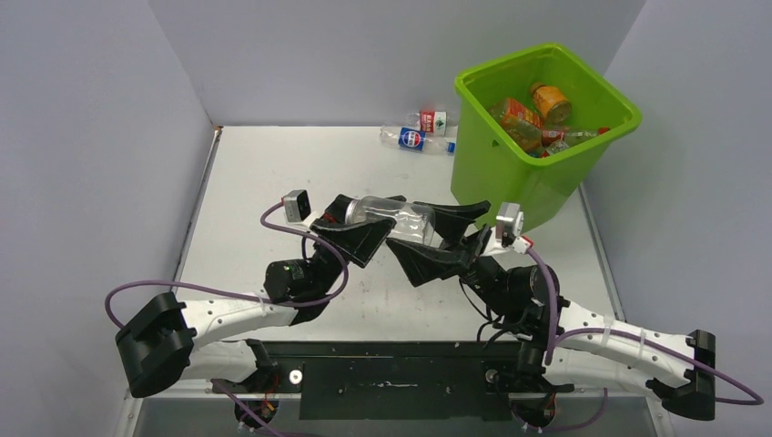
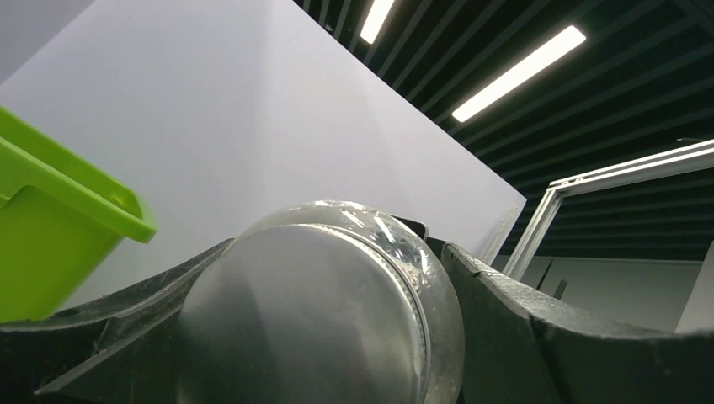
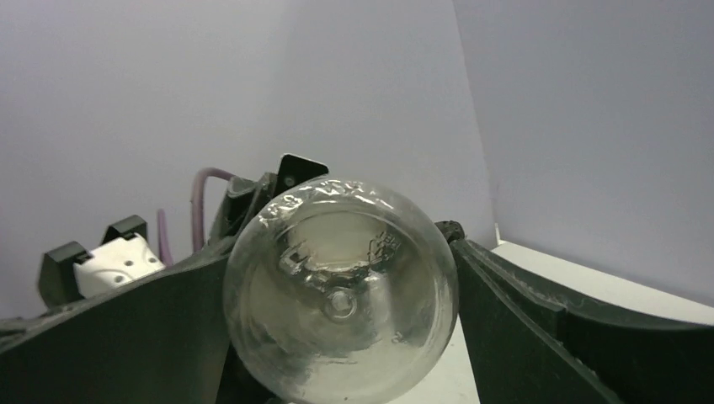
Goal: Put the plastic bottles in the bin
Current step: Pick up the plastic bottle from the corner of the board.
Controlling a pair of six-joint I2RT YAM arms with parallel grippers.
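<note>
The left gripper [image 1: 351, 220] and right gripper [image 1: 439, 235] face each other, and the left is closed on one clear bottle [image 1: 393, 217], while the right is opening to let go of it. It is held lying roughly level above the table [image 1: 273, 182], with the left gripper on the capped end and the right around the base. In the left wrist view the grey cap [image 2: 303, 328] fills the gap, with fingers [image 2: 539, 337] pressed against either side. In the right wrist view the bottle's round base sits between that gripper's fingers [image 3: 547, 328] as they open. Beyond the right gripper and to its right stands the bin [image 1: 473, 86], near the held bottle's base but apart from it, with orange bottles [image 1: 549, 102] and others inside. Farther out, past both grippers and just left of the bin, two labelled bottles [image 1: 414, 139] lie on the table near the back wall.
</note>
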